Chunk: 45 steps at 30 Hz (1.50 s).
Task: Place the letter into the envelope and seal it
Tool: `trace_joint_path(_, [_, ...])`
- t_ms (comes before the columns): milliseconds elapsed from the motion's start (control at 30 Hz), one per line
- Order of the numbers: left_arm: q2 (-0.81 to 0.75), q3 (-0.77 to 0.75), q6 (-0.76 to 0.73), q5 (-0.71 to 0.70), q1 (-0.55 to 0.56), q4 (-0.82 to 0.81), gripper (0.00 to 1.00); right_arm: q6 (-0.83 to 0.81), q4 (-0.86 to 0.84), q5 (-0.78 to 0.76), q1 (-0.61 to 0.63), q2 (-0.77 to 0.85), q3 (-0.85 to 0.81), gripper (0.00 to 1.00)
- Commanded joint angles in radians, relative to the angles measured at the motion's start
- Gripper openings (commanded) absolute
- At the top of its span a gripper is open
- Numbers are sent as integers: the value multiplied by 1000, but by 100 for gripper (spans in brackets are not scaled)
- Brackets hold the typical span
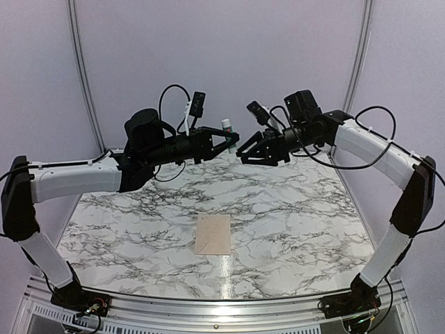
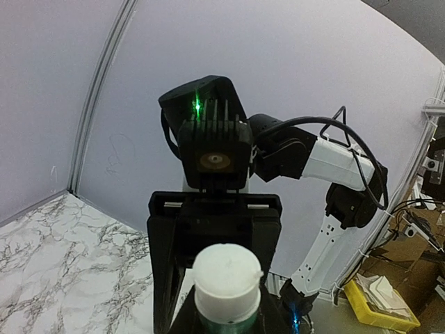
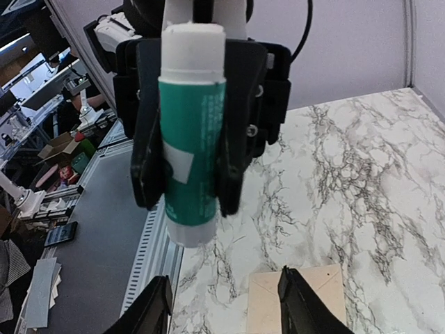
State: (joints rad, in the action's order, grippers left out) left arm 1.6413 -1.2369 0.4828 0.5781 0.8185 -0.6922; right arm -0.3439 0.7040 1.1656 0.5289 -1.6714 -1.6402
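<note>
The envelope [image 1: 213,235] lies flat on the marble table, cream-beige with its fold lines facing up; the right wrist view shows it as the envelope [image 3: 316,292] far below. The letter is hidden or out of view. Both arms are raised high above the table, tip to tip. My left gripper [image 1: 232,142] is shut on a green glue stick [image 3: 191,139] with white ends, also visible as the glue stick [image 2: 227,282]. My right gripper [image 3: 228,309] stands open just in front of the stick with nothing between its fingers. From above, that right gripper [image 1: 243,154] nearly touches the left one.
The marble table [image 1: 292,209] has an aluminium rail [image 1: 222,309] along its near edge. Pale walls close in the back and sides. Beyond the table's near edge lies a cluttered workshop floor [image 3: 49,209].
</note>
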Motion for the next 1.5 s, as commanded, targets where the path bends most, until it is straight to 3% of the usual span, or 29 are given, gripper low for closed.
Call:
trace_joint_path(0, [-15, -21, 19, 55, 2, -37, 0, 6, -9, 64, 68, -19, -79, 49])
trace_joint_path(233, [-2, -13, 32, 48, 5, -53, 0, 80, -72, 103, 83, -31, -75, 44])
trace_joint_path(467, [0, -5, 29, 35, 5, -66, 0, 122, -105, 116, 84, -39, -67, 19])
trace_joint_path(733, [18, -1, 22, -9, 6, -66, 0, 191, -150, 62, 81, -39, -81, 4])
trace_joint_path(833, [18, 19, 1, -165, 23, -66, 0, 207, -153, -130, 82, -19, -90, 0])
trace_joint_path(967, [33, 34, -44, -612, 98, -66, 0, 270, -179, -908, 127, 31, -63, 0])
trace_joint_path(1000, [46, 28, -28, -705, 112, -66, 0, 292, -202, -1024, 141, 39, -39, 0])
trace_joint_path(1067, [80, 3, 9, -775, 119, -66, 0, 326, -220, -1086, 155, 46, -17, 0])
trace_joint_path(1267, [90, -20, 0, -728, 113, -66, 0, 355, -212, -822, 142, 77, 21, 32])
trace_joint_path(1367, [52, 1, -23, -577, 82, -66, 0, 295, -209, -615, 71, 115, 41, 43])
trace_joint_path(1467, [14, 21, -23, -373, 35, -66, 2, 231, -198, -336, -44, 131, 63, 49])
